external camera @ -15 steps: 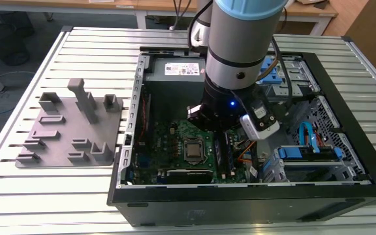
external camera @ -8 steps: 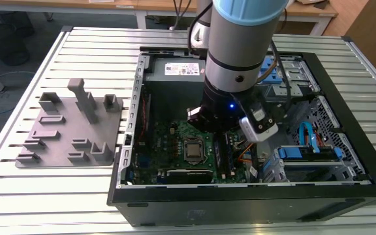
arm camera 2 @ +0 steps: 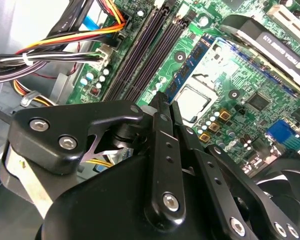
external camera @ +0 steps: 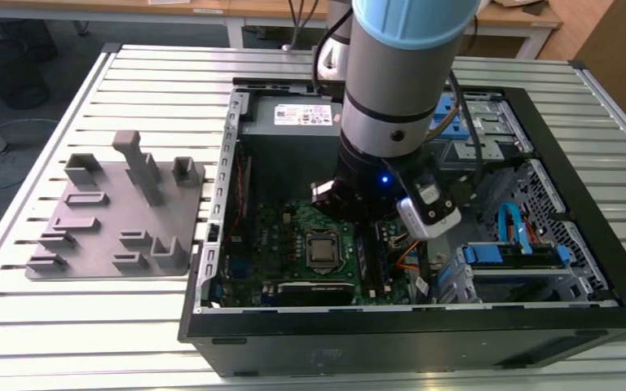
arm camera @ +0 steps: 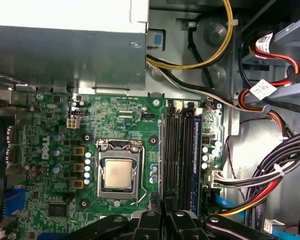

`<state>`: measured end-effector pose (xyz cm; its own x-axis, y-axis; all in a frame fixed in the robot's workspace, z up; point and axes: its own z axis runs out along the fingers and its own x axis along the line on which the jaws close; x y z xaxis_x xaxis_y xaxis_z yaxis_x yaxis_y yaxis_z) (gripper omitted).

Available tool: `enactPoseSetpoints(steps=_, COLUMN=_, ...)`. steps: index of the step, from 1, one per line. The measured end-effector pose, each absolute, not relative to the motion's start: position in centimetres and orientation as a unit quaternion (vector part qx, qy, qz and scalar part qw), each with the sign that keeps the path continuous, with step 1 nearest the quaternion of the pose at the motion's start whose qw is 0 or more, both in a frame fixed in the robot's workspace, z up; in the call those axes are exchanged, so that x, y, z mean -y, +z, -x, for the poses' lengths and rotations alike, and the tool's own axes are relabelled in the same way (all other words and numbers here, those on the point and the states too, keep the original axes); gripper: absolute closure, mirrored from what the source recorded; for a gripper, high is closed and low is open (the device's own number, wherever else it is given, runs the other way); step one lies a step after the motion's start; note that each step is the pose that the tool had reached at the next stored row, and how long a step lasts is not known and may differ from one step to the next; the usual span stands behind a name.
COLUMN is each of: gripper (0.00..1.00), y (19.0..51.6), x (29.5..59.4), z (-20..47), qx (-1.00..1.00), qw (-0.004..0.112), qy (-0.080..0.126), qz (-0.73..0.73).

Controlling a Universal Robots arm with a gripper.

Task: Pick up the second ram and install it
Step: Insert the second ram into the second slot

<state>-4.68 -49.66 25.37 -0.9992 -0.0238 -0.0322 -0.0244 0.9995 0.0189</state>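
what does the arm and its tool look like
The arm is a thick silver-grey tube with a light blue cap at the joint, a small blue light low on the wrist and black cables running alongside. The tool is matte black metal: flat linkage bars joined by silver screws, narrowing to thin fingers.

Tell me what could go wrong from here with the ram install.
1. The second ram sits just beyond the tool, on the processor side of the memory slots. If it is not square to its slot, pressing might bend it or leave one end unseated.
2. The cable bundle lies close beside the slots, so the arm could snag it.
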Motion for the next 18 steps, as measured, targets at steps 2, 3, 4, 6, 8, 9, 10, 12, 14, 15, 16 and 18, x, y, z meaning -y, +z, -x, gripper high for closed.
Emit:
enactPoseSetpoints(steps=2, gripper=0.86, y=25.28, x=49.66, z=4.68, qx=-1.000, qw=0.016, qy=0.010, qz=0.012)
enactPoseSetpoints(steps=3, gripper=0.86, y=25.23, x=49.66, z=4.68, qx=-1.000, qw=0.016, qy=0.010, qz=0.012)
enactPoseSetpoints(steps=4, gripper=0.86, y=25.19, x=49.66, z=4.68, qx=-1.000, qw=0.016, qy=0.010, qz=0.012)
enactPoseSetpoints(steps=6, gripper=0.86, y=25.09, x=49.66, z=4.68, qx=-1.000, qw=0.016, qy=0.009, qz=0.012)
enactPoseSetpoints(steps=8, gripper=0.86, y=25.00, x=49.66, z=4.68, qx=-1.000, qw=0.016, qy=0.009, qz=0.012)
enactPoseSetpoints(steps=9, gripper=0.86, y=24.96, x=49.66, z=4.68, qx=-1.000, qw=0.016, qy=0.009, qz=0.012)
enactPoseSetpoints(steps=10, gripper=0.86, y=24.91, x=49.66, z=4.68, qx=-1.000, qw=0.016, qy=0.009, qz=0.012)
enactPoseSetpoints(steps=12, gripper=0.86, y=24.84, x=49.67, z=4.68, qx=-1.000, qw=0.016, qy=0.009, qz=0.012)
enactPoseSetpoints(steps=14, gripper=0.86, y=24.76, x=49.66, z=4.68, qx=-1.000, qw=0.016, qy=0.009, qz=0.012)
enactPoseSetpoints(steps=15, gripper=0.86, y=24.71, x=49.66, z=4.68, qx=-1.000, qw=0.016, qy=0.009, qz=0.012)
enactPoseSetpoints(steps=16, gripper=0.86, y=24.66, x=49.66, z=4.68, qx=-1.000, qw=0.016, qy=0.009, qz=0.012)
enactPoseSetpoints(steps=18, gripper=0.86, y=24.59, x=49.67, z=4.68, qx=-1.000, qw=0.016, qy=0.009, qz=0.012)
